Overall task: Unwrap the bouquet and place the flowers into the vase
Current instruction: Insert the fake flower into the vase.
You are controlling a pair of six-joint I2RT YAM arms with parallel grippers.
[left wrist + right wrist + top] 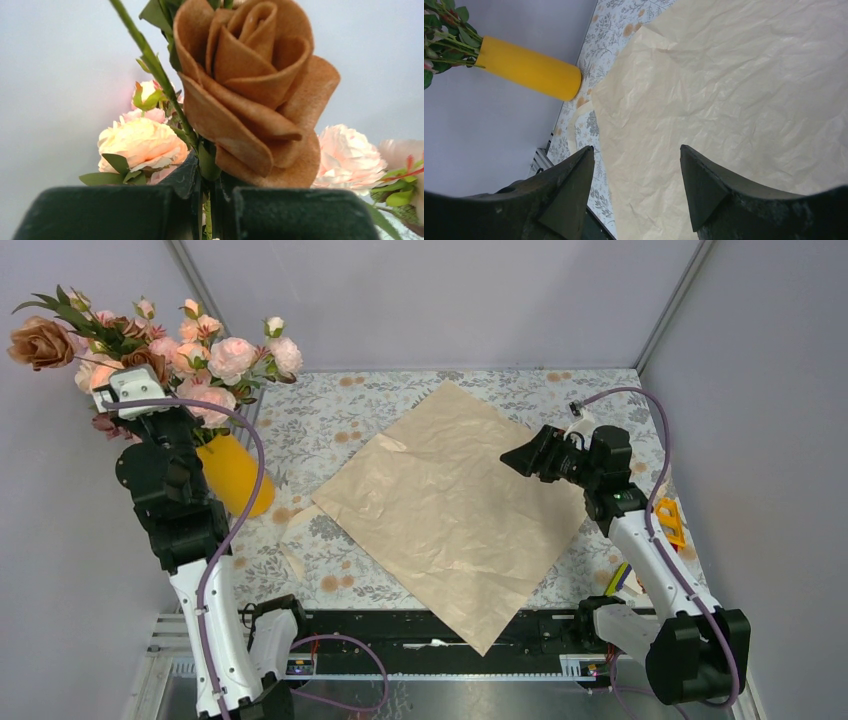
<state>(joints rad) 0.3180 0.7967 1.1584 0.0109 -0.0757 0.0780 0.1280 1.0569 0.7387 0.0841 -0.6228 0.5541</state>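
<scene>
Vase (238,480) at the bench (330,420) left edge — your left end effector (212,192) clamps a brown rose (250,90) by its stem; right end effector (636,150) apart.

Vase (238,475) rim hidden behind left arm (175,502); left gripper (212,200) seemingly pinching stem (208,222), contact mostly hidden.
</scene>
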